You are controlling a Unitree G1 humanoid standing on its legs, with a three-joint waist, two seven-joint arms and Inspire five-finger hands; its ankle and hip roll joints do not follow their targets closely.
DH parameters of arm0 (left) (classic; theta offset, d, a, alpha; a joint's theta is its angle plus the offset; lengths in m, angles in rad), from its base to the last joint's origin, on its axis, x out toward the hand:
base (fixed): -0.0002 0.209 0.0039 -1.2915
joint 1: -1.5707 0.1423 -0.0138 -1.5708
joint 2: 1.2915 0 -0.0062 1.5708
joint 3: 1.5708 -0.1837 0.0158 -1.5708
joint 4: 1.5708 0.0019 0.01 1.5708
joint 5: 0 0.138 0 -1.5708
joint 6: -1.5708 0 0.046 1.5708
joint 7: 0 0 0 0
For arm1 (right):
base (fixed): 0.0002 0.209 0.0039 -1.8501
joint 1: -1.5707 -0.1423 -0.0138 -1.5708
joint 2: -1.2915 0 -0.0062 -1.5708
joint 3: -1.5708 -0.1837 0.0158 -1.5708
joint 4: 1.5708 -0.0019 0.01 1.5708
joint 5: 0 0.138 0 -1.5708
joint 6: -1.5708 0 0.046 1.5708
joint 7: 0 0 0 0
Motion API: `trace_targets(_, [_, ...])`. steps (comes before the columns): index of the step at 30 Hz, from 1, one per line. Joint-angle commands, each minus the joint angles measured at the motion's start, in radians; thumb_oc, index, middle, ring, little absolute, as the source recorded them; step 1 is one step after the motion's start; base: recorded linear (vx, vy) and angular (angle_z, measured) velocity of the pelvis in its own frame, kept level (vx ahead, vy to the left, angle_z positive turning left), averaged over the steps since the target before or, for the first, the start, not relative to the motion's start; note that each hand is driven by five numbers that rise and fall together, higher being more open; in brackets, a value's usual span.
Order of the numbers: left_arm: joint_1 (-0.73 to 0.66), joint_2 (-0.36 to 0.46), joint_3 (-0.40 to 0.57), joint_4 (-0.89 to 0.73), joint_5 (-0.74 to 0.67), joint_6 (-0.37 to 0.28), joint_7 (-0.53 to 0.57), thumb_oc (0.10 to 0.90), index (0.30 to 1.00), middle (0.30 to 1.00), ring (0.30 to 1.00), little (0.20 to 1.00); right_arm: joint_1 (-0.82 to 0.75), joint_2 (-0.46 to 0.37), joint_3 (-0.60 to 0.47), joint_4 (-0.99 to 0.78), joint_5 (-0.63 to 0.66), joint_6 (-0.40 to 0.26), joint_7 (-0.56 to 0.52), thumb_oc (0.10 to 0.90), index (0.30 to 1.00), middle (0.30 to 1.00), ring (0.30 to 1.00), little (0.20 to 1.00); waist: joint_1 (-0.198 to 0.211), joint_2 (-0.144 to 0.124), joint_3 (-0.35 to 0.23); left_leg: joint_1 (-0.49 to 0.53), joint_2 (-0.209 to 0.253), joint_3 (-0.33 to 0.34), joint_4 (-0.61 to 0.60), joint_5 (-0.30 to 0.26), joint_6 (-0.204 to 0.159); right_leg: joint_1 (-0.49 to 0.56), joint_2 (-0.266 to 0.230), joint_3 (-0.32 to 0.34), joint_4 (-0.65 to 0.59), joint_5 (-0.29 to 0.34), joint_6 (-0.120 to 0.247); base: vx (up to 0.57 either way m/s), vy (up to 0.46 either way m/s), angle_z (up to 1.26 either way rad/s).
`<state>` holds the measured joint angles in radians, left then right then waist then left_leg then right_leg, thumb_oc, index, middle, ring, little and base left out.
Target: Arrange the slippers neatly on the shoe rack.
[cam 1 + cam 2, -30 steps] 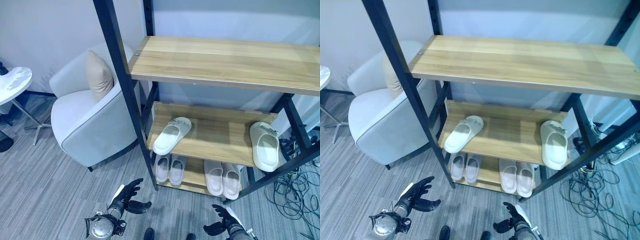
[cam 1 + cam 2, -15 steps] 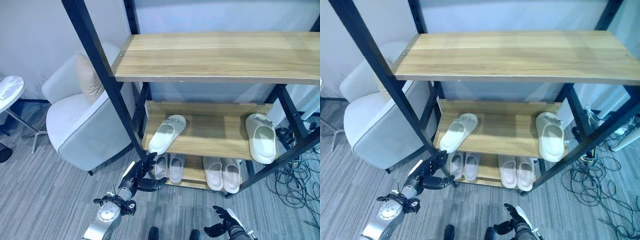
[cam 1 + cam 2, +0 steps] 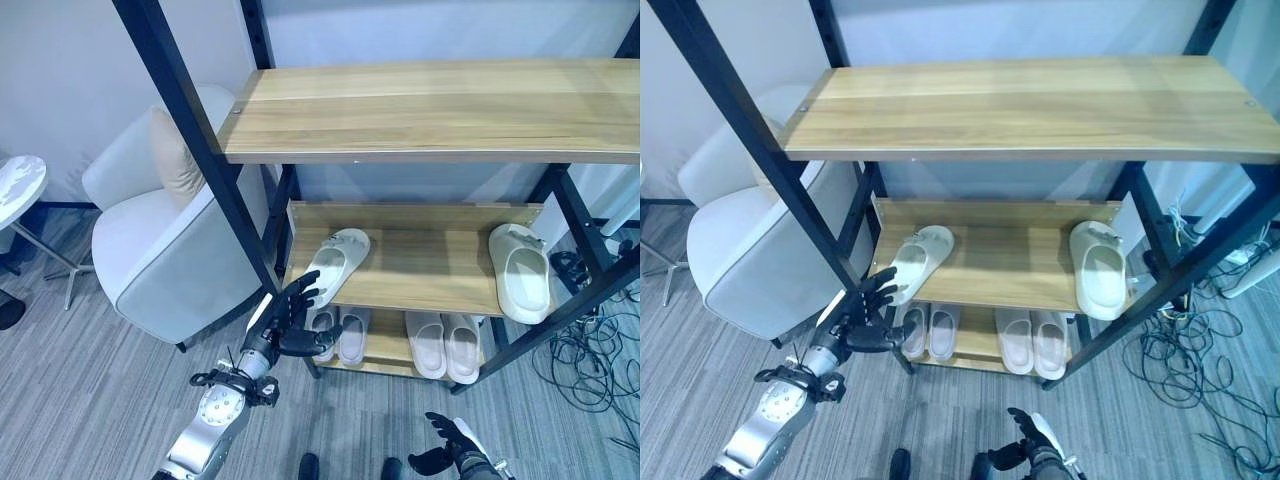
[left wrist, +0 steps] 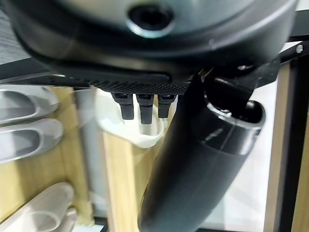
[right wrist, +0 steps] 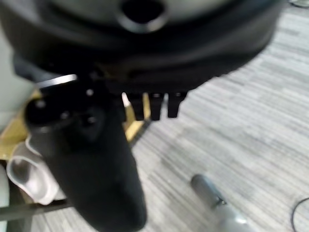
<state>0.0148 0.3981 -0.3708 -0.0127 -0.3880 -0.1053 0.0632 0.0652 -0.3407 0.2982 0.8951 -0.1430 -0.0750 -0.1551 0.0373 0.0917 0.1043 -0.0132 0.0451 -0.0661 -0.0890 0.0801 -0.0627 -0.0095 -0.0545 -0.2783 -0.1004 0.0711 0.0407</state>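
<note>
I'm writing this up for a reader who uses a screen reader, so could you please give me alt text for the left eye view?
The robot's left hand, fingers spread, reaches toward a tilted white slipper at the left of a shoe rack's middle shelf; another white slipper lies at that shelf's right end. Two pairs sit on the bottom shelf, and a white armchair stands left.

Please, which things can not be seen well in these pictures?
- Left robot hand: whether it touches the angled slipper; eye views cannot settle it.
- Lower pair: partly covered by that hand.
- Right robot hand: cut by the bottom edge.
</note>
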Motion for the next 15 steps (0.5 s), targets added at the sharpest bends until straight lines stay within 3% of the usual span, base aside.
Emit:
trace_targets(1, [-0.145,-0.012,0.066,-0.075,0.049,-0.144,0.055,0.8,0.9,0.9,0.9,0.9,-0.057,-0.01,0.015,-0.039,-0.007,-0.029,-0.021,0.8,0.9,0.9,0.9,0.9,-0.005,-0.048,-0.007,-0.001,-0.023,0.029,0.002,-0.077,-0.02,0.042,-0.034,0.042,0.013,-0.105,0.064,0.0,-0.008,-0.04])
trace_targets(15, [-0.348,0.047,0.079,0.022,0.327,-0.159,0.269,0.8,0.9,0.9,0.9,0.9,-0.058,-0.034,0.015,-0.031,-0.006,-0.038,-0.047,0.8,0.9,0.9,0.9,0.9,-0.038,-0.036,-0.009,-0.068,-0.022,0.058,0.002,-0.065,-0.019,-0.049,-0.034,0.072,0.013,-0.078,0.07,0.0,-0.003,-0.04])
